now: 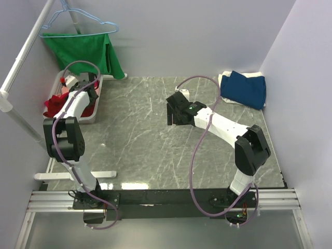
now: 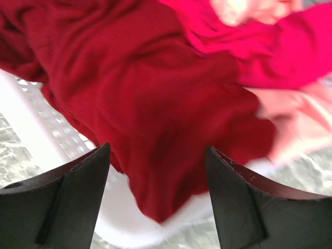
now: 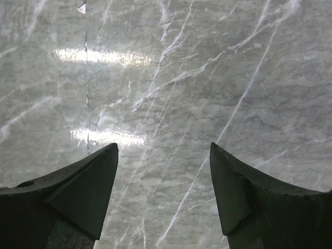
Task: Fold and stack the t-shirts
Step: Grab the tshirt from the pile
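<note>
Both arms stretch forward, left claw [image 2: 158, 155] and right claw [image 3: 163, 150] each spread wide.

Deep-red shirt [image 2: 155, 104] fills centre, spilling over white basket [image 2: 28, 122] at left. Crimson shirt [image 2: 270, 46] upper right, salmon-pink shirt [image 2: 303, 124] below it.

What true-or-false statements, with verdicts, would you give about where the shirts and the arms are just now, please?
1. The left fingers stand apart above the basket. True.
2. The right fingers hold a shirt. False: they are open and empty above the bare table.
3. The blue shirt lies on a white one at the far right corner. True.
4. The deep-red shirt lies spread flat on the table. False: it is bunched in the basket and hangs over its rim.
5. The green garment hangs from a hanger at the far left. True.
</note>
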Controlling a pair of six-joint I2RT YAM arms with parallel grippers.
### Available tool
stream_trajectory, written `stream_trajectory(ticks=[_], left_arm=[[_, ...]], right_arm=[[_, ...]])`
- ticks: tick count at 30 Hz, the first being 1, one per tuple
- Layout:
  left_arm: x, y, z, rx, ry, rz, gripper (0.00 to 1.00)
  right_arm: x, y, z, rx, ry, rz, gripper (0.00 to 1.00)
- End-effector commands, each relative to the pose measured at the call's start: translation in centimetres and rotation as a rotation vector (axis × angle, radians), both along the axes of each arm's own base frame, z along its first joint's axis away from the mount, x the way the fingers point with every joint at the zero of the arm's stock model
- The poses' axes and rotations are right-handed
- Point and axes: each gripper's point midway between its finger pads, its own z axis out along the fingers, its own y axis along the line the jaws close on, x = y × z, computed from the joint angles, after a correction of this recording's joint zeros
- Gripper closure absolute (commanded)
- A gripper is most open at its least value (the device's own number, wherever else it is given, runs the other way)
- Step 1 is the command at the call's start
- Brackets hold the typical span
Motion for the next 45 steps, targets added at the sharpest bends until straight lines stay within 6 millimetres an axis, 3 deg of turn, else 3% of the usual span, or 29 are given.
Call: stream_trajectory(ticks=[1, 7, 10, 13, 14, 15, 18, 23, 25, 26, 30, 32, 36, 39, 40, 42, 43, 45], left_arm=[[0.0, 0.7, -0.9, -0.038, -0.009, 0.002, 0.22], [0.0, 1.0, -4.1, -0.1, 0.044, -0.013, 0.26], [0.1, 1.1, -4.8, -0.111, 0.053, -0.02, 0.36], [0.3, 1.1, -4.8, -0.117, 0.054, -0.027, 0.65], [0.4, 0.9, -4.6, -0.122, 0.052, -0.034, 0.87], [0.6, 0.8, -4.4, -0.125, 0.045, -0.04, 0.97], [1.4, 0.0, -2.9, -0.15, -0.016, -0.078, 0.99], [2.5, -3.3, 3.1, -0.108, -0.158, -0.182, 0.99], [2.7, -4.8, 6.8, -0.073, -0.228, -0.23, 0.99], [2.8, -6.5, 8.4, -0.064, -0.257, -0.27, 0.99], [1.7, -10.4, 15.4, -0.019, -0.396, -0.367, 0.99], [1.1, -12.5, 17.6, -0.026, -0.439, -0.42, 0.99], [-0.9, -16.7, 22.3, -0.04, -0.554, -0.577, 0.99], [-2.6, -21.8, 25.6, -0.066, -0.644, -0.761, 0.99], [-3.5, -24.3, 26.4, -0.078, -0.664, -0.838, 0.99], [-4.7, -26.9, 28.3, -0.07, -0.703, -0.925, 0.99], [-5.9, -29.5, 28.8, -0.082, -0.713, -1.0, 0.99], [-7.0, -31.5, 30.6, -0.059, -0.745, -1.055, 0.99]], right_arm=[[1.5, 0.2, 0.5, -0.008, -0.011, -0.011, 0.22], [2.2, 0.7, 0.3, -0.012, -0.001, -0.013, 0.23], [2.6, 0.6, 0.4, -0.019, -0.001, -0.022, 0.23], [2.8, 0.7, 0.3, -0.02, 0.003, -0.023, 0.23], [2.8, 0.8, 0.4, -0.019, 0.002, -0.023, 0.23], [2.8, 0.9, 0.3, -0.022, 0.007, -0.021, 0.23], [2.9, 1.0, 0.3, -0.012, 0.008, -0.021, 0.23], [3.1, 1.1, 0.5, 0.001, -0.001, -0.034, 0.24], [3.0, 1.1, 0.7, 0.013, -0.004, -0.038, 0.24], [3.1, 1.0, 0.8, 0.017, -0.008, -0.043, 0.24], [3.0, 0.3, 1.2, 0.028, -0.019, -0.07, 0.24], [3.0, -0.6, 1.1, 0.023, -0.023, -0.103, 0.25], [3.3, -3.0, 3.0, 0.063, -0.073, -0.185, 0.24], [3.9, -6.1, 4.2, 0.114, -0.102, -0.289, 0.24], [4.6, -8.1, 4.5, 0.134, -0.112, -0.351, 0.25], [4.6, -10.0, 5.6, 0.179, -0.136, -0.404, 0.25], [4.7, -10.6, 5.9, 0.193, -0.143, -0.416, 0.25], [4.9, -12.5, 6.9, 0.215, -0.165, -0.457, 0.25]])
